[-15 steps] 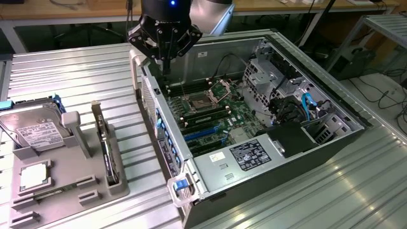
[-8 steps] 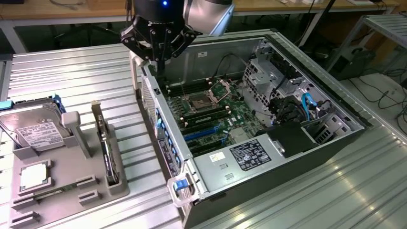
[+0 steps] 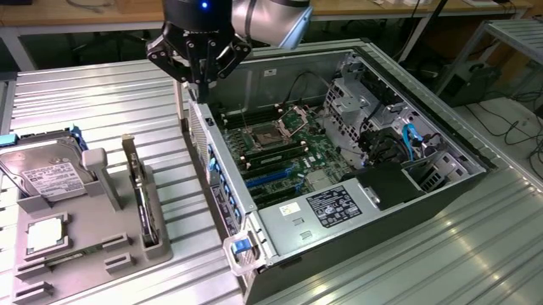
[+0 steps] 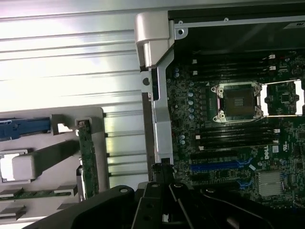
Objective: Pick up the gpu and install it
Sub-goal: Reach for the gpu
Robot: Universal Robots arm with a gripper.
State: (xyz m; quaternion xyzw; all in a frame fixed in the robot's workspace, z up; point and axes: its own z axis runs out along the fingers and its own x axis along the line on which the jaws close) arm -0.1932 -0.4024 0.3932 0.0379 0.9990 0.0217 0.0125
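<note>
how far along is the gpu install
Nothing looks done yet: the thin green gpu card stands on edge in the grey holder tray, untouched. The black gripper, shut and empty, hangs over the wall of the open computer case. The blue motherboard slots are bare, so pickup and installation both remain.

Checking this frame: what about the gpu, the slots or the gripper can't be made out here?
- gpu: exterior view, standing edge-on in the grey holder, so its faces are hidden.
- gpu, one end: wrist view, covered by the gripper.
- Expansion slots: wrist view, some covered by the gripper's body.
- Hard drive label: exterior view, text too small.
</note>
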